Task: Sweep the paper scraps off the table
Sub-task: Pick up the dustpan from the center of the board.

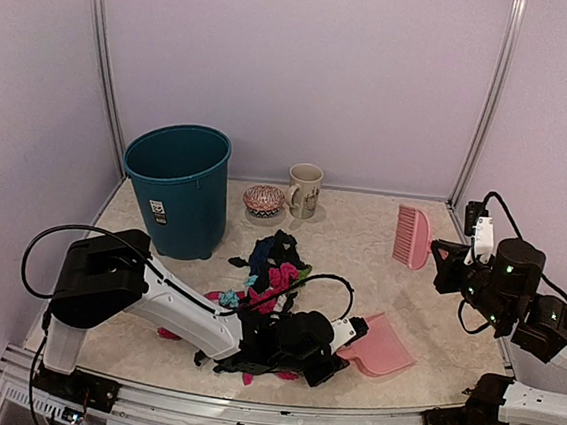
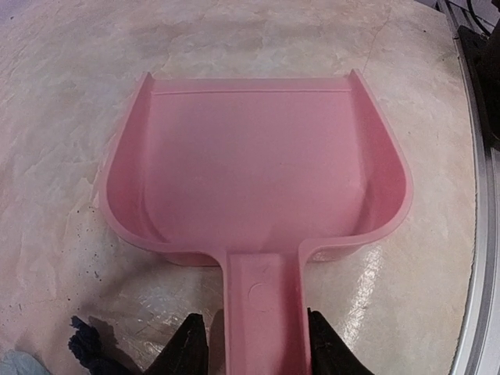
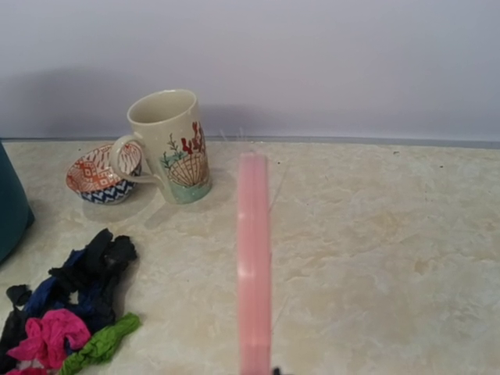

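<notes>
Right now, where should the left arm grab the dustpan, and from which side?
The flat handle, from its free end: the dustpan lies flat, open mouth facing away, and the handle sits between the fingers, one on each long edge.

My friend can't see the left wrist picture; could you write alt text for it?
A pink dustpan lies empty on the beige table, its handle between the two black fingertips of the left gripper. A dark blue paper scrap lies at lower left.
</notes>
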`<state>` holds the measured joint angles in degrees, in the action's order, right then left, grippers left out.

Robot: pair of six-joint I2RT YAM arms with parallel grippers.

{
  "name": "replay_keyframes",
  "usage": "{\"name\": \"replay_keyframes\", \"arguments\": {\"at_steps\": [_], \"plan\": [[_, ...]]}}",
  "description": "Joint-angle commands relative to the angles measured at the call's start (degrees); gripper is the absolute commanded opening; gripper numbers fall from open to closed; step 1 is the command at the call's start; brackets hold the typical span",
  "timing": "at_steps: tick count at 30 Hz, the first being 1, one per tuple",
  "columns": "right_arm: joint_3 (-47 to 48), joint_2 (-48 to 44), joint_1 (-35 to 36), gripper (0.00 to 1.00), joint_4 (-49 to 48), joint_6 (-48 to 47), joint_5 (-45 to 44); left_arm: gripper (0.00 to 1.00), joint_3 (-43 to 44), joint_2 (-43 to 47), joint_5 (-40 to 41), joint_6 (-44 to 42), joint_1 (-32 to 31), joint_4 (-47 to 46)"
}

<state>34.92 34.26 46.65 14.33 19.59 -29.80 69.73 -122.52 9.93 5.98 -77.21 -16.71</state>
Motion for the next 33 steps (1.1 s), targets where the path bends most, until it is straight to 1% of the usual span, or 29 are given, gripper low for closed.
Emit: {"name": "replay_keyframes", "arguments": {"at_steps": [1, 5, 15, 28, 31, 33], "plan": [[0.3, 0.5, -0.6, 0.00, -1.2, 0.3, -0.1, 0.40, -1.5, 2.6, -0.9, 0.3, 0.2, -2.6], [0.5, 0.9, -0.6, 0.00, -1.4, 0.0, -0.2, 0.38, -2.3, 3.2, -0.7, 0.3, 0.2, -3.5], [0.5, 1.1, -0.6, 0.00, -1.7, 0.0, 0.1, 0.38, -2.9, 3.8, -0.5, 0.0, 0.2, -5.1], [0.0, 0.4, -0.6, 0.00, -1.1, 0.6, -0.1, 0.38, -2.5, 2.6, -1.1, -0.1, 0.2, -4.8], [-0.1, 0.5, -0.6, 0.00, -1.2, 0.7, 0.1, 0.38, -2.2, 2.2, -1.1, -0.1, 0.3, -4.6], [-0.1, 0.5, -0.6, 0.00, -1.2, 0.7, 0.1, 0.41, -2.0, 2.0, -1.1, -0.1, 0.3, -4.5]]}}
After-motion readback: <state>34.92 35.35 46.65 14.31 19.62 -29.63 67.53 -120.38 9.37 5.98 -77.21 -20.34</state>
